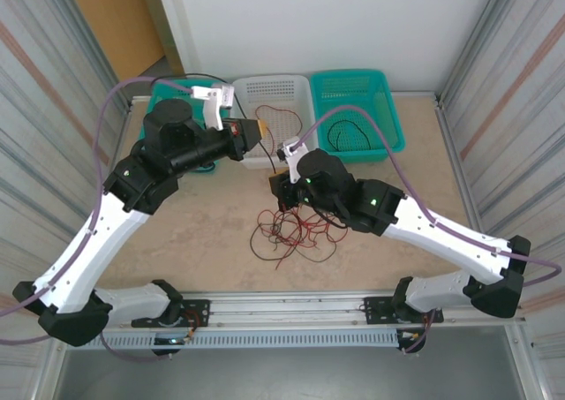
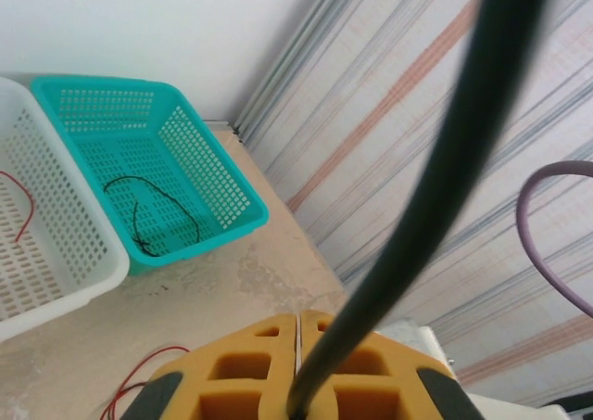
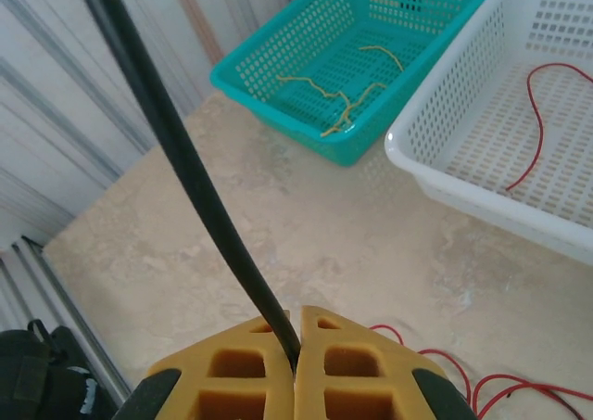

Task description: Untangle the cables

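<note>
A tangle of red and black cables (image 1: pixel 291 232) lies on the table in front of the right arm. My left gripper (image 1: pixel 255 136) hangs high above the table. In the left wrist view its yellow fingers (image 2: pixel 250 364) are shut on a black cable (image 2: pixel 435 160) that runs up out of the frame. My right gripper (image 1: pixel 275 182) hovers well above the tangle's far edge. Its fingers (image 3: pixel 357 364) are shut on a black cable (image 3: pixel 185 160) that rises up and to the left. Red loops (image 3: pixel 482 383) lie on the table below it.
A white basket (image 1: pixel 305 89) at the back holds a red cable (image 1: pixel 275 119). The teal basket (image 1: pixel 388 109) to its right holds a black cable (image 1: pixel 349 135). Another teal basket (image 3: pixel 278 77) holds yellow-tan cables (image 3: pixel 343 95). Corrugated walls close in both sides.
</note>
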Controlling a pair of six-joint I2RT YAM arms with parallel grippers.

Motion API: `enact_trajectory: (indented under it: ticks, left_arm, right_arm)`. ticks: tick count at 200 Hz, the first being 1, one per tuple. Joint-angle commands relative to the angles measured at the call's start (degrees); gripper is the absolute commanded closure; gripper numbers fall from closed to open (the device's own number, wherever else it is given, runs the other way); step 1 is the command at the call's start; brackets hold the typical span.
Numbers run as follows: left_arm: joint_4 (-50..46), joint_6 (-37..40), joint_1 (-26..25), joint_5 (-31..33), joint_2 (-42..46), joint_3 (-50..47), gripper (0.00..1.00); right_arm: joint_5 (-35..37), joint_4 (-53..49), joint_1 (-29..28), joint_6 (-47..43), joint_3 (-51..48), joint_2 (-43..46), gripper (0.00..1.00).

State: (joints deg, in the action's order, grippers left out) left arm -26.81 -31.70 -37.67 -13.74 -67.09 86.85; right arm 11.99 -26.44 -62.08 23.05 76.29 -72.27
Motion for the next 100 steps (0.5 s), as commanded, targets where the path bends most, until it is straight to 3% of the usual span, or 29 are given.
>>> enact_trajectory:
  ticks: [1, 8, 28, 41, 57, 79, 100]
  left_arm:
    - [0.0, 2.0, 0.8, 3.0, 2.8, -3.6, 1.00]
    - [0.0, 3.2, 0.9, 4.4, 3.3, -5.7, 0.98]
    - [0.0, 3.6, 0.9, 7.2, 4.7, -12.3, 0.47]
    - [1.2, 3.0, 0.8, 7.4, 6.2, -17.3, 0.31]
    - [4.8, 0.1, 0.9, 6.8, 8.7, -24.3, 0.28]
    - [12.7, -5.5, 0.4, 3.1, 10.6, -34.4, 0.32]
    - [15.2, -7.5, -2.3, 4.5, 9.7, -38.9, 0.33]
  right_arm:
    - [0.1, 1.0, -0.6, -1.7, 2.4, 3.5, 1.00]
    - [-0.2, 1.1, -0.6, -1.8, 2.8, 4.4, 1.00]
    - [-1.5, 1.3, -0.6, -2.1, 4.2, 6.8, 1.00]
    - [-2.6, 2.0, -0.6, -2.3, 5.3, 8.4, 1.00]
    - [-3.8, 2.4, -0.4, -3.0, 7.6, 9.7, 1.00]
    - [-5.7, 2.2, 1.1, -3.8, 12.3, 9.3, 1.00]
    - [-8.1, 1.8, 4.0, -3.8, 16.4, 7.8, 1.00]
